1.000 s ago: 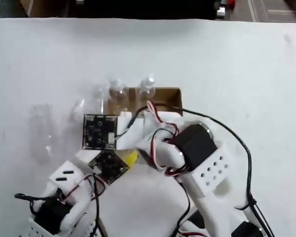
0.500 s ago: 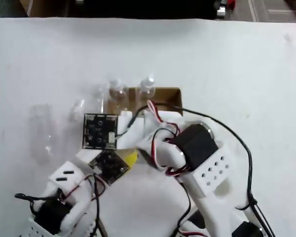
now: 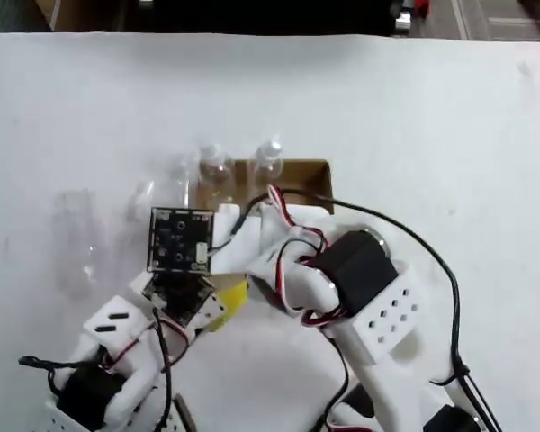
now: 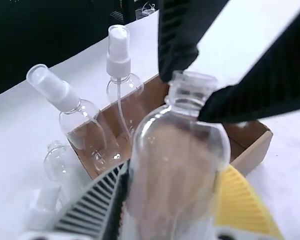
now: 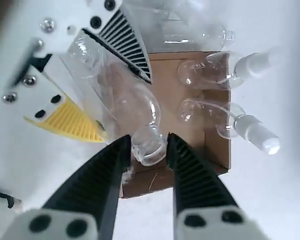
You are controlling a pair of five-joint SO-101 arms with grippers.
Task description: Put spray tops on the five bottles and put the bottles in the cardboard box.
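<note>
Left arm [image 3: 117,333] has been drawn slightly toward surface's [image 3: 432,108] near edge, w/ light, slick bottle [image 4: 175,150] between left claw's open fingers over cardboard box [image 4: 250,145], neck pinched by right claw [image 5: 147,142].

left jaws spread open — right jaws pinching, angled down toward them.

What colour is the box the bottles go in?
The box is plain brown cardboard, best seen in the right wrist view.
</note>
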